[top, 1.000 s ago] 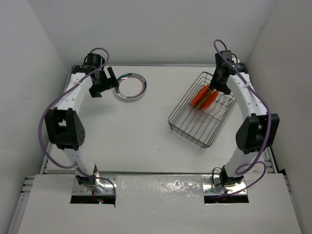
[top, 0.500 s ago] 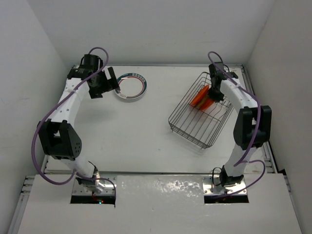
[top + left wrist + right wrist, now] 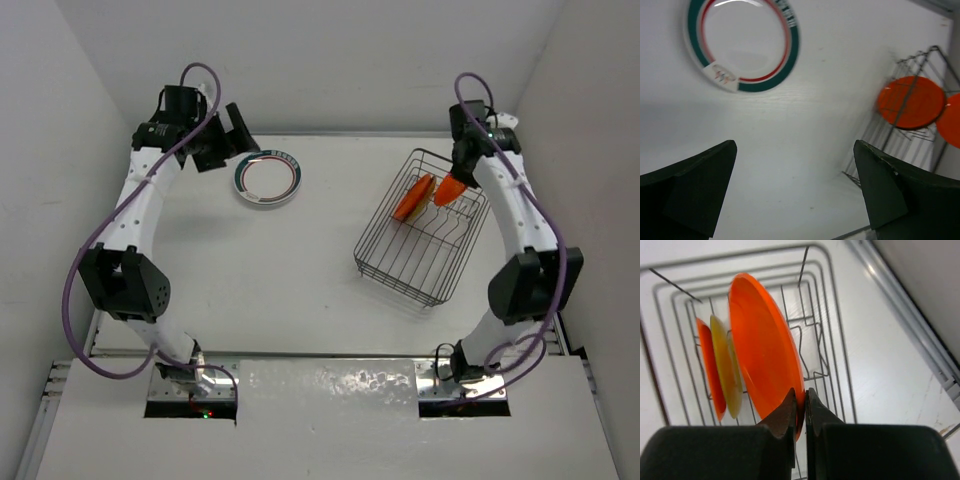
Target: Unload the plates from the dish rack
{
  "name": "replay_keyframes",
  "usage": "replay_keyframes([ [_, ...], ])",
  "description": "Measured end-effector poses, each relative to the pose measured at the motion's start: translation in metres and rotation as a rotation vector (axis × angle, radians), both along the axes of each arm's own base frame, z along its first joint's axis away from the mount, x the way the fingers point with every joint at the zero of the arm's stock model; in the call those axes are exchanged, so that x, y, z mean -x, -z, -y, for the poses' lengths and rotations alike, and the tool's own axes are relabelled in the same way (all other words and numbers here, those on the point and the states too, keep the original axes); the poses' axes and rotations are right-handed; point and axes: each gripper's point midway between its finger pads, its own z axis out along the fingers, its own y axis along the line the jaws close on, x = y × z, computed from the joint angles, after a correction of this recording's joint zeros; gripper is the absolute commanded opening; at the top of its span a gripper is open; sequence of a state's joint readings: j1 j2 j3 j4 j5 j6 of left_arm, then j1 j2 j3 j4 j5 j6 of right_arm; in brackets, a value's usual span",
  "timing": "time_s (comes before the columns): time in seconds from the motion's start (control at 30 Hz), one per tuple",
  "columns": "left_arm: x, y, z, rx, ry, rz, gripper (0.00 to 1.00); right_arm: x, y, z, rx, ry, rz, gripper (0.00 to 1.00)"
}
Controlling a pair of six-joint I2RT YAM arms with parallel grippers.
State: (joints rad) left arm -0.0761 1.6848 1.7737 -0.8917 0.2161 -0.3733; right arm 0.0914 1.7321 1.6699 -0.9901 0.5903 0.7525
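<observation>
As tool (image 3: 800, 407) grips plate (image 3: 762, 347), rack (image 3: 832, 335) prob. beneath

Top view overhead, far; wrist views nearer, oblique; all share dish rack (image 3: 400, 262).

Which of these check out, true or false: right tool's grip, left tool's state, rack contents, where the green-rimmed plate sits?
1. The right tool is shut on an orange plate at its rim. True.
2. The left tool grips the green-rimmed plate. False: it is open and holds nothing; that plate lies apart from it.
3. The dish rack is empty. False: a second orange plate stands upright in it.
4. The green-rimmed plate lies flat on the table, outside the dish rack. True.
</observation>
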Motion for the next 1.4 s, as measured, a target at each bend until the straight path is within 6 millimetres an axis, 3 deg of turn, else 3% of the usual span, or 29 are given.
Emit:
replay_keyframes([
  [0.1,-0.011,-0.029,0.032,0.12,0.089,0.104,1.0,0.012,-0.05,0.008,0.029,0.016,0.111,0.0],
  [0.2,-0.013,-0.057,0.079,0.266,0.227,0.188,1.0,0.027,-0.106,0.014,0.058,-0.006,0.245,0.0],
  [0.3,-0.006,-0.08,0.137,0.382,0.396,0.246,1.0,0.028,-0.144,-0.004,-0.019,-0.129,0.425,0.0],
  [0.37,-0.002,-0.089,0.173,0.445,0.494,0.268,1.0,0.023,-0.15,-0.034,-0.131,-0.277,0.522,0.0],
  [0.47,0.008,-0.086,0.212,0.517,0.597,0.249,0.95,0.001,-0.155,-0.105,-0.401,-0.548,0.659,0.0],
  [0.53,0.007,-0.077,0.221,0.539,0.615,0.219,0.89,-0.012,-0.146,-0.151,-0.574,-0.689,0.704,0.0],
  [0.57,0.004,-0.072,0.222,0.539,0.614,0.208,0.82,-0.016,-0.134,-0.169,-0.65,-0.733,0.697,0.0],
  [0.63,-0.002,-0.062,0.219,0.53,0.596,0.188,0.8,-0.017,-0.108,-0.198,-0.783,-0.782,0.648,0.0],
  [0.7,-0.004,-0.055,0.216,0.523,0.58,0.165,0.5,-0.013,-0.094,-0.219,-0.883,-0.814,0.605,0.0],
  [0.73,-0.006,-0.054,0.214,0.524,0.57,0.159,0.08,-0.012,-0.093,-0.227,-0.915,-0.829,0.598,0.0],
  [0.77,-0.007,-0.052,0.213,0.522,0.565,0.156,0.0,-0.011,-0.096,-0.234,-0.94,-0.847,0.602,0.0],
  [0.8,-0.006,-0.053,0.212,0.526,0.575,0.16,0.0,-0.013,-0.097,-0.236,-0.937,-0.841,0.611,0.0],
  [0.83,-0.004,-0.057,0.211,0.537,0.592,0.166,0.0,-0.012,-0.095,-0.237,-0.954,-0.832,0.601,0.04],
  [0.87,-0.005,-0.058,0.209,0.524,0.584,0.177,0.0,-0.013,-0.093,-0.236,-0.956,-0.823,0.597,0.23],
  [0.9,-0.005,-0.057,0.207,0.511,0.568,0.174,0.0,-0.013,-0.089,-0.235,-0.949,-0.811,0.586,0.81],
  [0.93,-0.006,-0.053,0.206,0.492,0.55,0.171,0.0,-0.013,-0.086,-0.233,-0.936,-0.799,0.576,0.97],
  [1.0,-0.009,-0.031,0.196,0.42,0.472,0.145,0.0,-0.011,-0.073,-0.224,-0.882,-0.743,0.503,0.99],
  [1.07,-0.005,0.013,0.176,0.34,0.385,0.065,0.0,-0.011,-0.064,-0.205,-0.765,-0.652,0.438,0.99],
  [1.1,0.001,0.045,0.163,0.291,0.34,-0.004,0.0,-0.009,-0.062,-0.193,-0.703,-0.604,0.405,0.99],
  [1.2,0.031,0.129,0.131,0.181,0.255,-0.193,0.0,-0.007,-0.066,-0.149,-0.491,-0.471,0.334,0.99],
  [1.27,0.066,0.179,0.11,0.126,0.213,-0.327,0.0,-0.008,-0.069,-0.12,-0.367,-0.407,0.29,0.99],
  [1.33,0.097,0.208,0.101,0.112,0.202,-0.429,0.0,-0.011,-0.064,-0.094,-0.275,-0.353,0.244,0.93],
  [1.37,0.105,0.212,0.103,0.132,0.21,-0.453,0.05,-0.011,-0.058,-0.084,-0.246,-0.33,0.217,0.9],
  [1.4,0.108,0.21,0.104,0.142,0.219,-0.448,0.23,-0.011,-0.048,-0.073,-0.217,-0.307,0.177,0.86],
])
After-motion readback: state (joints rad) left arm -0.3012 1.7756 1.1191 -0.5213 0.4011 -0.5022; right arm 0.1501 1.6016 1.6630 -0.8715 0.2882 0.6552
